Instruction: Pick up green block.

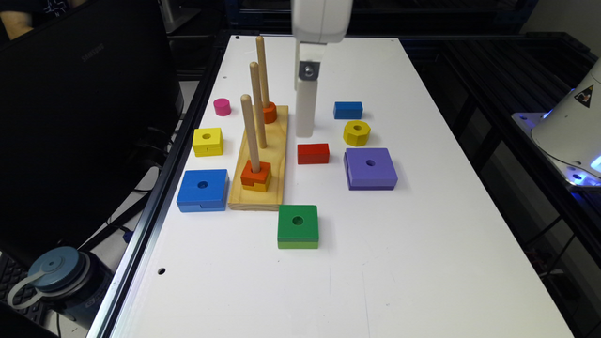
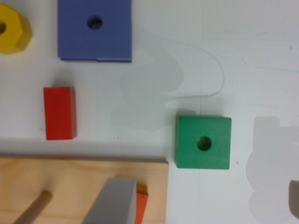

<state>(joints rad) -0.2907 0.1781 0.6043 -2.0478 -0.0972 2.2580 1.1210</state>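
Green block point(image 1: 297, 226), a flat square wooden piece with a dark green top over a lighter green bottom layer and a round centre hole, lies flat on the white table point(image 1: 422, 263), operator, just beside the near corner of the pale wooden peg base point(image 1: 260, 162); in the wrist view the same green block point(image 2: 203, 142) sits just past that base's corner, apart from it by a thin gap. Your gripper point(image 1: 305, 110) hangs above the table roughly over the green block, well apart from it and holding nothing that can be seen; how far its pincer stands open I cannot tell from either view. On the base you have three upright wooden pegs, the nearest point(image 1: 250, 134) carrying an orange square piece point(image 1: 256, 173) over a yellow one. A red rectangular block point(image 1: 313, 153) lies beyond the green block, beside the peg base. On the exterior view's right you find a purple square block with hole point(image 1: 370, 168) and a yellow octagonal block point(image 1: 357, 133). On the exterior view's left of the base lie a blue square block with hole point(image 1: 203, 189), a yellow square block point(image 1: 207, 141) and a pink cylinder point(image 1: 222, 106).
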